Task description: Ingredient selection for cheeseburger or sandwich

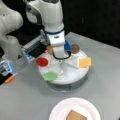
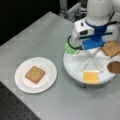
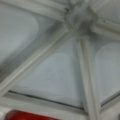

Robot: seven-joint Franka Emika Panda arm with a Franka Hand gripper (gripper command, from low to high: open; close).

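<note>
End effector [image 1: 60,58], grip unclear, over tray [image 1: 75,75]; toast square [image 2: 35,74] lies corner-forward on plate [image 2: 21,82].

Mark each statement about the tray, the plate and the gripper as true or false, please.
1. One toast square lies on the white plate. True.
2. The yellow cheese square lies on the plate. False: it is in the segmented tray.
3. The gripper is over the tray. True.
4. The red disc sits on the toast. False: it is in the tray.
5. The green disc is in the tray. True.
</note>
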